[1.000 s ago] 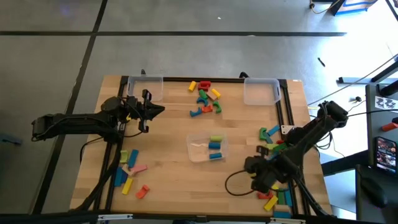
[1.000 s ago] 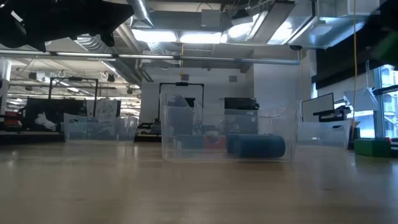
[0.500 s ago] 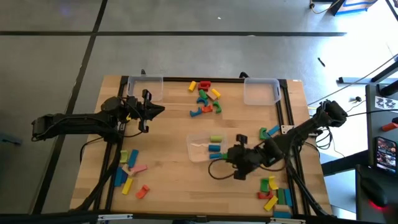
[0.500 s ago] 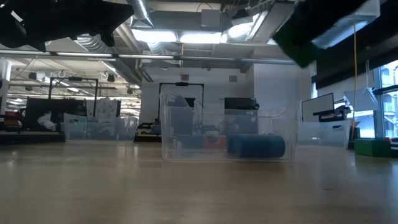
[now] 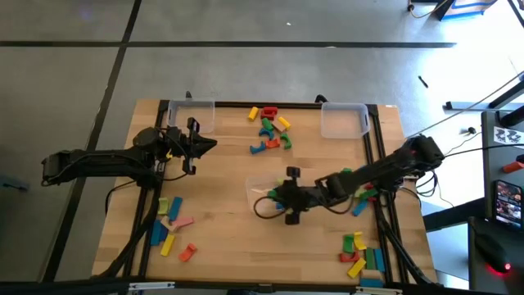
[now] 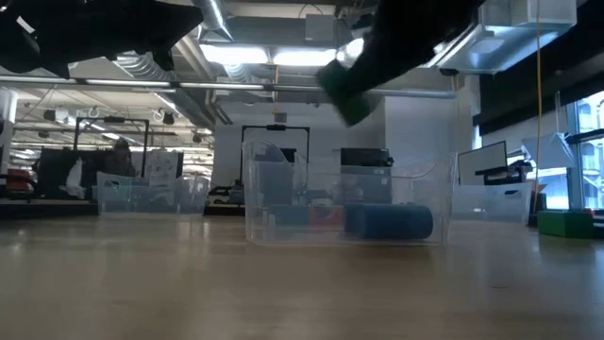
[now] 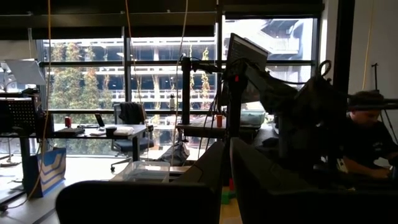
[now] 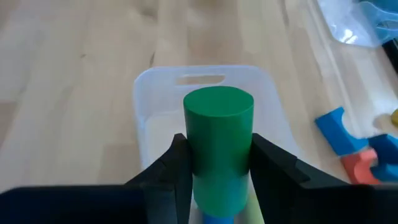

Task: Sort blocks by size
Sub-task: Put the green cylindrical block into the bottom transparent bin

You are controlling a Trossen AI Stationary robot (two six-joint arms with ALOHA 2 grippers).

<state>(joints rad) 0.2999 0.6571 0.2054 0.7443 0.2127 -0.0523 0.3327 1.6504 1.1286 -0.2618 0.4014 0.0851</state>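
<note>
My right gripper (image 5: 285,198) reaches in from the table's right and hangs over the middle clear bin (image 5: 260,187). It is shut on a green cylinder block (image 8: 217,118); in the low view it is a dark shape with green (image 6: 354,102) above the bin (image 6: 283,203). Short blue and yellow-green blocks (image 5: 282,193) lie in that bin. Other blocks lie in piles at far middle (image 5: 270,131), near left (image 5: 170,225) and near right (image 5: 362,256). My left gripper (image 5: 213,145) waits shut and empty at the left. My right gripper pinches the green cylinder's curved side (image 8: 200,163) between its two fingers (image 8: 176,163), one on each side, about halfway along its length. Its flat round end (image 8: 217,102) faces the wrist camera. The cylinder is lifted clear, above the middle bin.
Two more clear bins stand at the far left (image 5: 192,115) and far right (image 5: 344,120). A few blocks (image 5: 356,174) lie by the right arm. Bare wood lies between the middle bin and the near edge (image 5: 262,254).
My right gripper has gone from the near right block pile toward the table's left and far side, carrying the green cylinder, and now hangs over the middle bin.
</note>
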